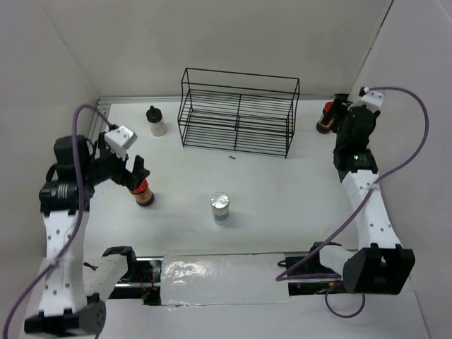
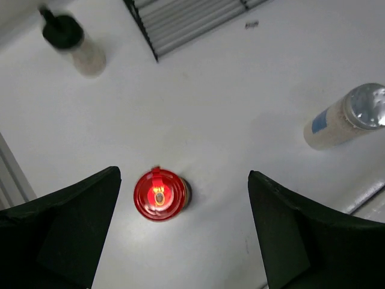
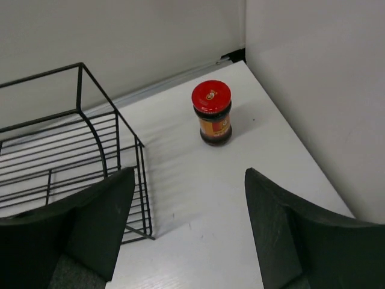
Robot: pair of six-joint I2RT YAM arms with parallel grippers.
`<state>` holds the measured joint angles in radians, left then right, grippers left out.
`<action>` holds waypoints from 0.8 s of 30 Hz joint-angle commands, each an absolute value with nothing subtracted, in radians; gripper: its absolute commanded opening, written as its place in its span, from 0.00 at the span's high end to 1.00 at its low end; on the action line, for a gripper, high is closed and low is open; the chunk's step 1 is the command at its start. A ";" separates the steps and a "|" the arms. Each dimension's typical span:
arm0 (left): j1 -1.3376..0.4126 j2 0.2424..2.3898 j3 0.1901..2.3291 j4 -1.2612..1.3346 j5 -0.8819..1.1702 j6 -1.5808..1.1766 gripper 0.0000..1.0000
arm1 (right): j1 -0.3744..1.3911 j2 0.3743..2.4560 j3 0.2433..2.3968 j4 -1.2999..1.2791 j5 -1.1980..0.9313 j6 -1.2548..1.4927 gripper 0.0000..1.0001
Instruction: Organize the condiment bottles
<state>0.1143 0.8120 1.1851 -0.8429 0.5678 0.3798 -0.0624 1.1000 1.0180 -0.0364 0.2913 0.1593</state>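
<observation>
Left gripper (image 2: 183, 180) spread wide above red-lidded jar (image 2: 159, 194), bare table (image 2: 240, 108) around; right gripper (image 3: 189, 174) wide, empty; corner jar (image 3: 212, 112) clear of rack (image 3: 60, 168)

White tabletop (image 1: 296, 205) between plain white walls (image 1: 212, 35), black wire rack (image 1: 239, 113) near the back

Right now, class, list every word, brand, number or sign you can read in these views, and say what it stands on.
No text reads clearly in any view.
The right jar: yellow label, print too small to read.
The left jar: gold mark on its red lid, blurred.
The white bottle: blue label, blurred.
The black-capped bottle: no print visible.
</observation>
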 commanded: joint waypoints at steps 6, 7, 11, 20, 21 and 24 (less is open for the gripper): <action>0.114 1.154 1.248 -1.048 0.304 0.284 0.01 | 0.057 1.181 1.224 -0.459 0.360 0.133 0.00; 0.115 1.151 1.227 -1.019 0.273 0.284 0.01 | 0.086 1.169 1.220 -0.462 0.362 0.133 0.00; 0.112 1.176 1.152 -0.937 0.238 0.295 0.01 | 0.169 1.164 1.190 -0.494 0.376 0.130 0.00; 0.083 1.249 0.993 -0.830 0.187 0.295 0.01 | 0.268 1.172 1.124 -0.514 0.399 0.207 0.00; 0.081 1.252 0.982 -0.818 0.183 0.295 0.01 | 0.270 1.175 1.120 -0.512 0.393 0.213 0.00; 0.081 1.264 0.962 -0.761 0.193 0.282 0.01 | 0.287 1.187 1.109 -0.512 0.373 0.232 0.00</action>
<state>0.0853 1.2621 0.9607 -0.8406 0.2016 0.3069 0.2653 1.1954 1.1179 -0.5037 0.3813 0.1944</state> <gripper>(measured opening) 0.994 0.998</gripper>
